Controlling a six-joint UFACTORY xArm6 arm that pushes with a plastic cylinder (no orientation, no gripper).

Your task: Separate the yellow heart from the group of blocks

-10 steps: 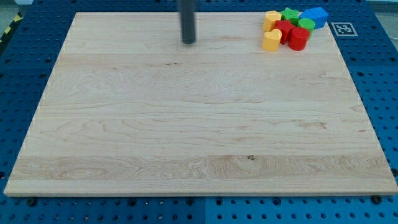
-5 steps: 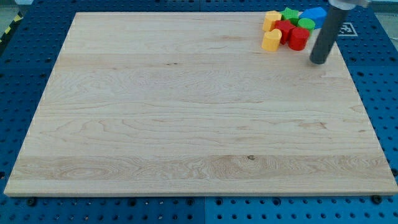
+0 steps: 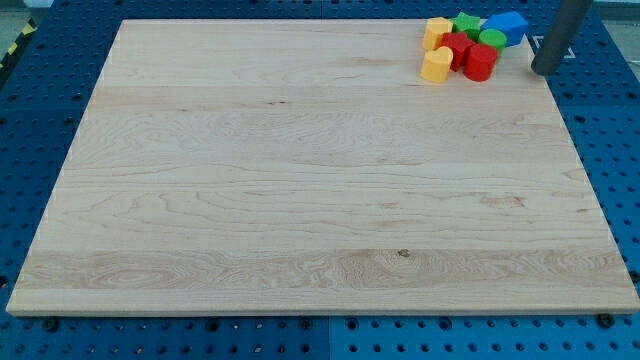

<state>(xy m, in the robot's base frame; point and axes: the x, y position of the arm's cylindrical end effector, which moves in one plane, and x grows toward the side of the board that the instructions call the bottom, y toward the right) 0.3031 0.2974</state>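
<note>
A tight group of blocks sits at the board's top right corner. It holds two yellow blocks, one at the lower left and one at the upper left; I cannot tell which is the heart. Between them and to the right are a red block, a red cylinder, two green blocks and a blue block. My tip is to the right of the group, at the board's right edge, apart from every block.
The wooden board lies on a blue pegboard table. A black-and-white marker tag lies just off the board's top right corner, partly hidden by the rod.
My tip has swept from the board's top middle across to the right, passing below the group, and now stands at the right edge. The blocks have not moved.
</note>
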